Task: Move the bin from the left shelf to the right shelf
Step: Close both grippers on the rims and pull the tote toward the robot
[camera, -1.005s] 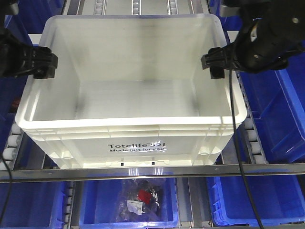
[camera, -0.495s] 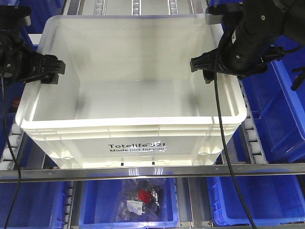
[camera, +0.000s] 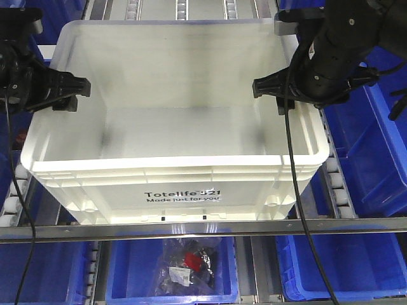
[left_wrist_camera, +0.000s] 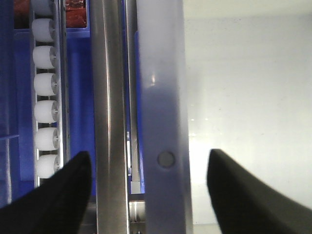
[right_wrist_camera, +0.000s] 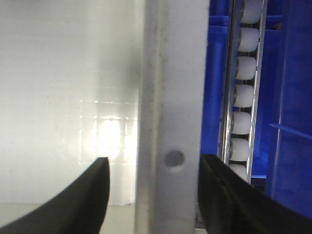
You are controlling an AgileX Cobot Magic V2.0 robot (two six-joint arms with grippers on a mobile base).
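The bin (camera: 172,184) is a large white tote with black "Totelife 521" print, resting on a roller shelf in the middle of the front view. Over its left wall, my left gripper (camera: 66,93) is open, one finger (left_wrist_camera: 58,195) outside and the other inside, with the rim (left_wrist_camera: 163,97) between them untouched. At the right wall, my right gripper (camera: 275,93) is also open and straddles the rim (right_wrist_camera: 170,97). Its fingers (right_wrist_camera: 73,200) stand a little way off on both sides. The bin is empty inside.
Blue bins (camera: 372,133) fill the lane to the right and the shelf below; one lower bin (camera: 172,270) holds bagged parts. White roller tracks (left_wrist_camera: 46,97) (right_wrist_camera: 243,97) run along both sides of the tote. A metal rail (camera: 203,227) crosses in front.
Both grippers have shifted inward over the bin's side rims: the left one moved right, the right one moved left. The bin has not moved.
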